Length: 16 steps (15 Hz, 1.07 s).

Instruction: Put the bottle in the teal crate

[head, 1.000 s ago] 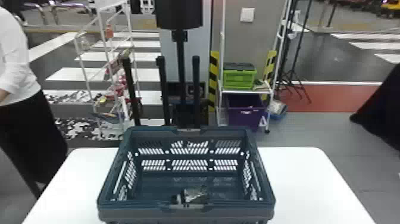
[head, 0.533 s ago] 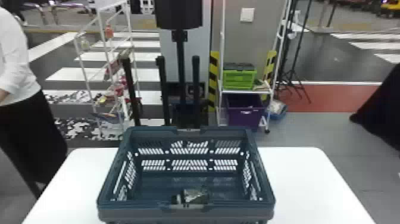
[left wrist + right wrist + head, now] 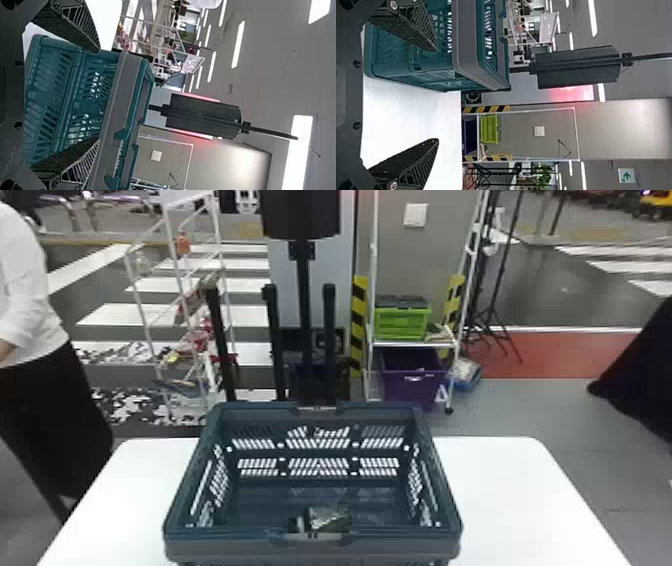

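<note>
Bottle (image 3: 327,519) is in the teal crate (image 3: 320,546), lying on its side by the near wall, dark cap (image 3: 296,524) toward the left. Crate sits upright on the white table (image 3: 505,500).

Left gripper (image 3: 98,94): jaws wide apart, nothing held, crate wall behind the gap. Right gripper (image 3: 437,95): same, open and empty, at the crate's right side.

My read: goal met, no regrip needed. Next is just backing both arms off without a finger snagging the crate.

If it does need a re-seat: bottle looks small and probably light. Body is shiny, so likely smooth plastic, a bit slippery, with some give if thin-walled. Doubt it's fragile, but a hard squeeze could dent it. Take it round the mid-body from above, fingers across the long axis. Skip the cap: short, stiff, poor purchase, and the bottle could swing or roll out. Near wall is tight, so watch finger clearance there.

Hard to make out: near rim hides the bottle's underside, so can't tell if it lies flat on the crate floor or leans on the wall. Far end blends into the dark floor. Fill level unreadable, so weight is a guess. Table's near edge is cut off in the head view.
</note>
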Tool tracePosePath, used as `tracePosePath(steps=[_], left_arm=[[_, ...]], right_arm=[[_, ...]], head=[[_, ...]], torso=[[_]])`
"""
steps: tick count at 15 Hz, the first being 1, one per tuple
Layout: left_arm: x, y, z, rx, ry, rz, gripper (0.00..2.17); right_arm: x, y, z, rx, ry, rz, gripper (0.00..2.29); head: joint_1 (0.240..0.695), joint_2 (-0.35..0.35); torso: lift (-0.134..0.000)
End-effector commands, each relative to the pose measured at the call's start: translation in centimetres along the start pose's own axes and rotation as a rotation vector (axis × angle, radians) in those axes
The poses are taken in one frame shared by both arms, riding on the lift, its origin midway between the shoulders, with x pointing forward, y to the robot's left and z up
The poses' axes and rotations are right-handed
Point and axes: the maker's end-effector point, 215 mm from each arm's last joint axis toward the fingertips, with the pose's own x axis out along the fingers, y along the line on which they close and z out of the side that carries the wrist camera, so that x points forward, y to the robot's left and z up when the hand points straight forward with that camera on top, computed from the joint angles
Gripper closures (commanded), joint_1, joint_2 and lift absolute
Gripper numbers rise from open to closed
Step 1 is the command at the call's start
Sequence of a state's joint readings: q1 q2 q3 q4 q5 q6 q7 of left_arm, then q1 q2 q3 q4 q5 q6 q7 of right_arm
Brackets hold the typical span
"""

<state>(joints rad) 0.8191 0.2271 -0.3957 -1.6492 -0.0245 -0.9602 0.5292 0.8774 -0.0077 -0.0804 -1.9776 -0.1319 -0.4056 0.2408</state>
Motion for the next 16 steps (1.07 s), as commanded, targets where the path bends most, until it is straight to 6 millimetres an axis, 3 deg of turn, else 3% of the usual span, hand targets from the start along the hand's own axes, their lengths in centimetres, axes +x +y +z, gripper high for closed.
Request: tracePosePath(steps=[1,16], left_arm=[[-0.04,0.02,-0.05,0.000,0.001,0.000,0.10],[-0.55,-0.11,-0.32,0.002,0.010,-0.002,0.10]], right_arm=[[-0.13,-0.20,-0.18,0.012,0.002,-0.011,0.08],[-0.91,-0.47,0.03,0.031,-0.008,-0.024,0.08]], head=[[0.499,0.000],[0.499,0.000]], torso=[[0.000],[0.000]])
